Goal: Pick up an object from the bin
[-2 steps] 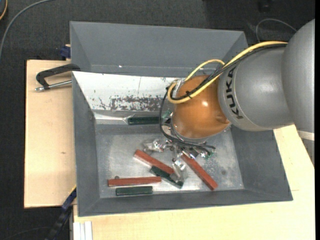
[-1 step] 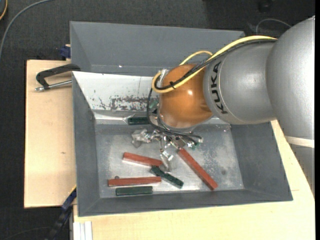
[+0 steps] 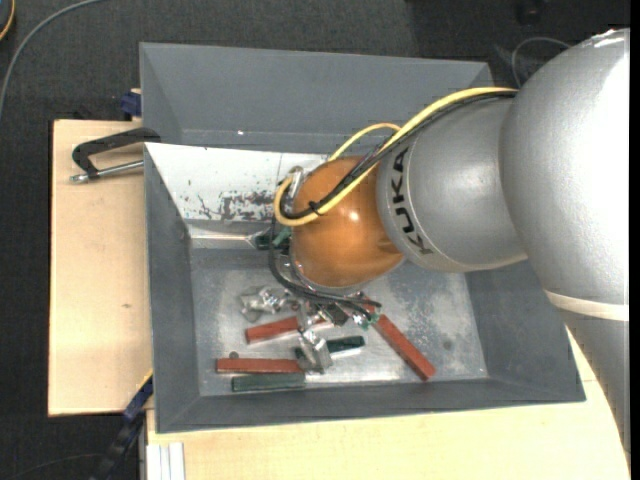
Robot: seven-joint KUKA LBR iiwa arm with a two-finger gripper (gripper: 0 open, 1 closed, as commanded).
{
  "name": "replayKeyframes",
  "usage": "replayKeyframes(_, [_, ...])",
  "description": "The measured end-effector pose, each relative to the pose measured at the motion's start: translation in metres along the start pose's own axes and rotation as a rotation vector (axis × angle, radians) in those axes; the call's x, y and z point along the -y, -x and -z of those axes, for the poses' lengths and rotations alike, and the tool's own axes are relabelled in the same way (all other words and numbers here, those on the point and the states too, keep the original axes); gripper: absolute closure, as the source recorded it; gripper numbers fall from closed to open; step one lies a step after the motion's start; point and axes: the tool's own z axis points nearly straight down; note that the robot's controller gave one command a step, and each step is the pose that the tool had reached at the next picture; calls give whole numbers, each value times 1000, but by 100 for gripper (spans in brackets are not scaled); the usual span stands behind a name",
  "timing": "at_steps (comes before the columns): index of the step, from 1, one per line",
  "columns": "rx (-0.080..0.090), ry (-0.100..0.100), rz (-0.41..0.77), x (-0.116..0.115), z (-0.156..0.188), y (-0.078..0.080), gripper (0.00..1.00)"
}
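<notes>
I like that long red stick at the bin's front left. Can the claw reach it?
Probably yes: the red stick lies flat and uncovered, a dark green stick beside it, and the claw hangs nearby.

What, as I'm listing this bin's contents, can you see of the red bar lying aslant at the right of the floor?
The red bar is a long, narrow, flat strip, dull brick-red, perhaps plastic or painted wood. It lies flat on the bin floor, slanting from the heap of small parts in the middle down toward the front right corner. Its lower end lies free; whether its upper end touches the heap I cannot tell.
</notes>
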Motion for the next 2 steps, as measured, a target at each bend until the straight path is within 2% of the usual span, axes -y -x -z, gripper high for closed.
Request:
replayKeyframes(1, [7, -5, -6, 5, 1, 1, 100])
replayKeyframes(2, [6, -5, -7, 5, 1, 0, 0])
